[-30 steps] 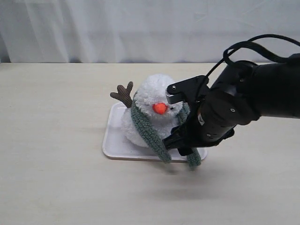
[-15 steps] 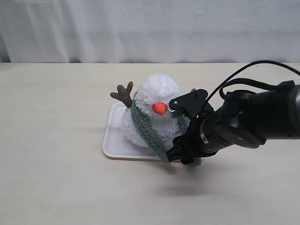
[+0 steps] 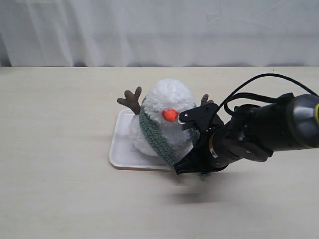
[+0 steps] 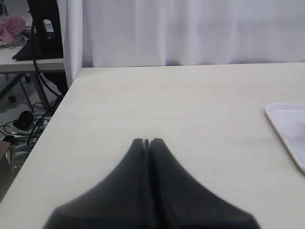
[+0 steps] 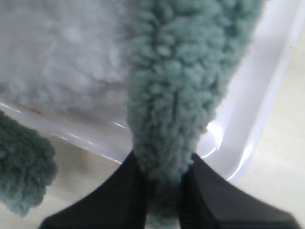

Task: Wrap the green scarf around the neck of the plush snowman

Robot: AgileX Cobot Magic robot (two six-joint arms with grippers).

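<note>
The plush snowman (image 3: pixel 167 107) sits upright on a white tray (image 3: pixel 118 147), orange nose facing the front. The green scarf (image 3: pixel 155 135) hangs from its neck, where the crease is covered, diagonally down across its body. My right gripper (image 3: pixel 188 167) is low at the tray's front edge, shut on one hanging end of the green scarf (image 5: pixel 181 71). Both black fingers (image 5: pixel 131 183) press into the fleece. The other scarf end (image 5: pixel 24 176) hangs free beside it, in front of the white body (image 5: pixel 62 47). My left gripper (image 4: pixel 148 141) is shut and empty over bare table, away from the tray.
One brown branch arm (image 3: pixel 130 99) sticks out on the snowman's right, and another (image 3: pixel 205 99) shows behind my right arm. The tray's corner (image 4: pixel 286 129) lies off to one side of the left gripper. The table edge (image 4: pixel 57 114) drops off toward cables on the floor.
My right gripper has come down to the tray's front edge and its jaws have shut on the hanging scarf end. The left gripper has not moved.
</note>
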